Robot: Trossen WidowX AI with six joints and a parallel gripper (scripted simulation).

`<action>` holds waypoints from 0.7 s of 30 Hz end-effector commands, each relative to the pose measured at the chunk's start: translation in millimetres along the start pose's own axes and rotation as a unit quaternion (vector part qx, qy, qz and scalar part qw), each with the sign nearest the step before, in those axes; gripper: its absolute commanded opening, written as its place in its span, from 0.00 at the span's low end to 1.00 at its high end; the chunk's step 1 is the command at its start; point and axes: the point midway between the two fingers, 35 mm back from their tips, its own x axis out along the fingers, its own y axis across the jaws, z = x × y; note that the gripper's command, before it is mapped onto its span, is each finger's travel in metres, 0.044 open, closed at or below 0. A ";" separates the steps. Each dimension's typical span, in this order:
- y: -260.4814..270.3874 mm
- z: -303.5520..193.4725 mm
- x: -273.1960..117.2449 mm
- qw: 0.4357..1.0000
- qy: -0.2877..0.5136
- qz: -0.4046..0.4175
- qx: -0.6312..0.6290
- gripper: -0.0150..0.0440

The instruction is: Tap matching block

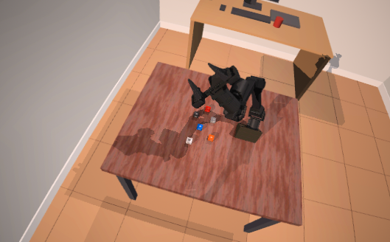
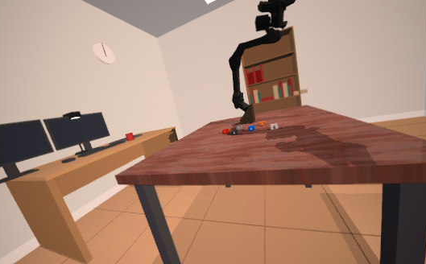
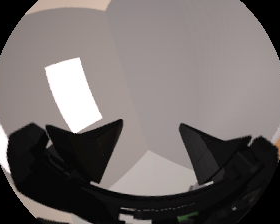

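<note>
The arm (image 2: pixel 236 76) stands tall, reaching up high. Its gripper (image 3: pixel 151 141) points at the ceiling, fingers spread wide, holding nothing. Six small blocks sit on the table (image 1: pixel 238 177) near the arm's base (image 1: pixel 248 132). Their digits are too small to read.

The single black arm (image 2: pixel 236 68) rises from its base, bends at the elbow and reaches high overhead, its wrist turned upward so the gripper (image 3: pixel 151 137) faces the ceiling, both pointed fingers spread wide apart with nothing between them.
</note>
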 end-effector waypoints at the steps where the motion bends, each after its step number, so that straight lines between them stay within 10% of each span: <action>1: -3.2 1.3 1.7 1.000 0.002 -0.006 -0.006 0.93; 10: -133.8 79.3 21.5 0.940 0.099 -0.253 -0.207 0.93; 21: -238.1 203.9 -57.8 0.763 0.223 -0.498 -0.346 0.93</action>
